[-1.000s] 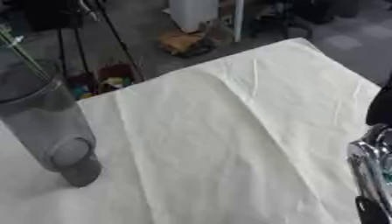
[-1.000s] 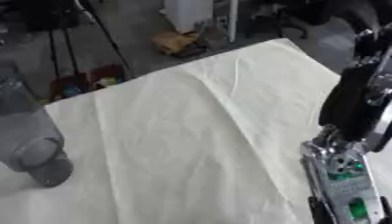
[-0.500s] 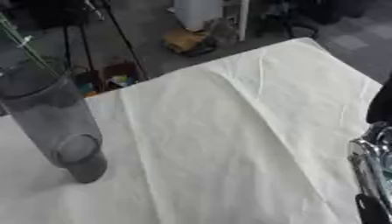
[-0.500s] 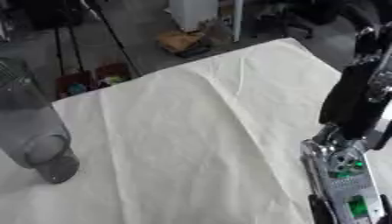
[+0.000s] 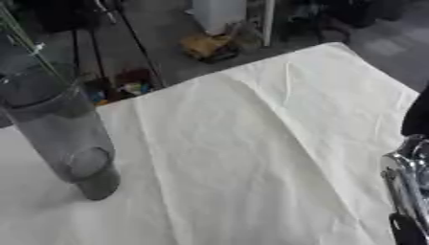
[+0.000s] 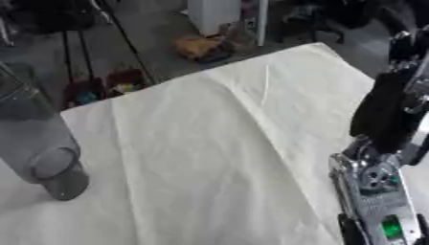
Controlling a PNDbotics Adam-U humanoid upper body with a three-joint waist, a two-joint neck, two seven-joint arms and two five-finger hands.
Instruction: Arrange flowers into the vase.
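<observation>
Though a black and silver arm (image 6: 381,158) came in along the right edge, no fingers of either hand showed, so whether they were released, clenched or grasping anything could not be told. The arm hung over the right side of the cream tablecloth (image 5: 251,143), well apart from the vase (image 5: 59,129), with a small green light near its lower end. The vase, a tall clear grey cylinder, stood upright at the left edge of the cloth, tilted in view, its round base toward the near side. Thin green stems (image 5: 25,43) rose from its mouth toward the upper left; no blooms could be made out. The cloth lay creased, one fold running from the far corner down toward the middle. Beyond the vase, past the far table edge, were tripod legs (image 5: 126,33) and floor clutter, blurred.
</observation>
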